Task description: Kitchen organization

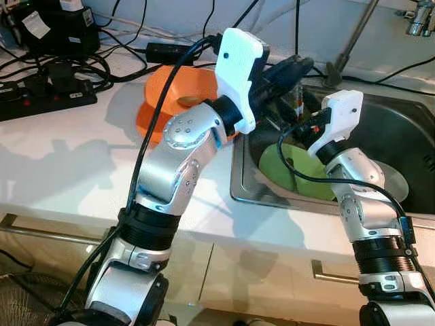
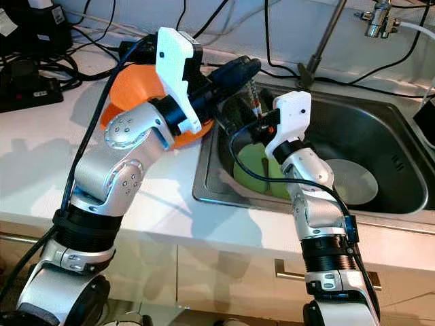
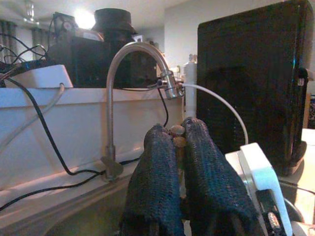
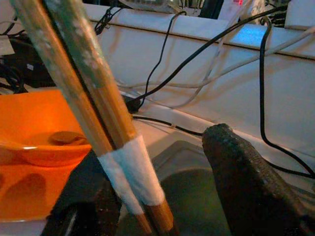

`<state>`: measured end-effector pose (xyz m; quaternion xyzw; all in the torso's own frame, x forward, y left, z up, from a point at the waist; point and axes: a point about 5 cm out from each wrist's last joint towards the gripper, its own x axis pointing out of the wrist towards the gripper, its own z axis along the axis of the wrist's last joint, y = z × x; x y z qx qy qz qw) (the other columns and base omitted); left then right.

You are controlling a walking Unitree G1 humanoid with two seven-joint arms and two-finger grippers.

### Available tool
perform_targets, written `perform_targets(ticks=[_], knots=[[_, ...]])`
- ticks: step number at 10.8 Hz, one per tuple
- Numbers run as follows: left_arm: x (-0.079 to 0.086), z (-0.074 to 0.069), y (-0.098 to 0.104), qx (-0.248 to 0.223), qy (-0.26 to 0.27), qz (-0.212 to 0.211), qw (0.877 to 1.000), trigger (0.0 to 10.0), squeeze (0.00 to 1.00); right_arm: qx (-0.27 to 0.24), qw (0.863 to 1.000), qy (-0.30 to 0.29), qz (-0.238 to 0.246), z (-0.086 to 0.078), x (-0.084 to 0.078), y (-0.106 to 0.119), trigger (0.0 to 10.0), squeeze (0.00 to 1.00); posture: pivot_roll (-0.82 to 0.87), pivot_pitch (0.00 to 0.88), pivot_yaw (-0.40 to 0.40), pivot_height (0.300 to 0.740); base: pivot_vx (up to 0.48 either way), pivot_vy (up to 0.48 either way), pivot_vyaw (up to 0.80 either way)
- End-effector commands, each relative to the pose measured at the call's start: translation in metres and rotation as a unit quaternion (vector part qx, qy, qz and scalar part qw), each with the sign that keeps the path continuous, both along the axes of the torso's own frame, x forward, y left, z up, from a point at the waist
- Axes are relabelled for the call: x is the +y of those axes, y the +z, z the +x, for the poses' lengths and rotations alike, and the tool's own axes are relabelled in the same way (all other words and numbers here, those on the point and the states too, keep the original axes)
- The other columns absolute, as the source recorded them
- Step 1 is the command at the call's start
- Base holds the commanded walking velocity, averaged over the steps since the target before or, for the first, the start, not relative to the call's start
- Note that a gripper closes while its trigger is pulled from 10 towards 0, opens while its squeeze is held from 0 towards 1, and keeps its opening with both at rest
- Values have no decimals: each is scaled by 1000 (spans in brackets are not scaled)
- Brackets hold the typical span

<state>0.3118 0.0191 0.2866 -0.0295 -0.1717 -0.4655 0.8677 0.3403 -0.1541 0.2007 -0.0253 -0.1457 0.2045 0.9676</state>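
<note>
Over the sink (image 1: 380, 129), the left gripper (image 3: 178, 147) was clenched on chopsticks (image 4: 93, 108), tips barely visible. The right gripper (image 4: 162, 196), at 3 o'clock, stood released beside them. A green plate (image 1: 289, 170) lay half hidden below.

This is a kitchen in a home. A shiny steel sink (image 2: 380, 146) sits in a white counter (image 1: 68, 170), and a curved silver tap (image 3: 123, 93) stands behind it. A round green plate (image 1: 299, 170) lies in the sink, and an orange bowl (image 1: 177, 92) sits beside it. Cupboard doors with metal handles (image 1: 41, 231) are below. Black cables (image 1: 61, 68) lie on the counter.
</note>
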Motion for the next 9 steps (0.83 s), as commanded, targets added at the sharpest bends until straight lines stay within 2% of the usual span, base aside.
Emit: perform_targets(ticks=[1, 9], knots=[[-4, -4, -1, -2, -12, 10, 1000, 10000, 0, -23, 1000, -3, 11, 0, -5, 12, 0, 0, -12, 55, -104, 740, 0, 0, 0], [-4, -3, -4, -11, 1, 26, 1000, 10000, 0, -24, 1000, -8, 13, -1, -8, 13, 0, 0, -12, 56, -102, 740, 0, 0, 0]])
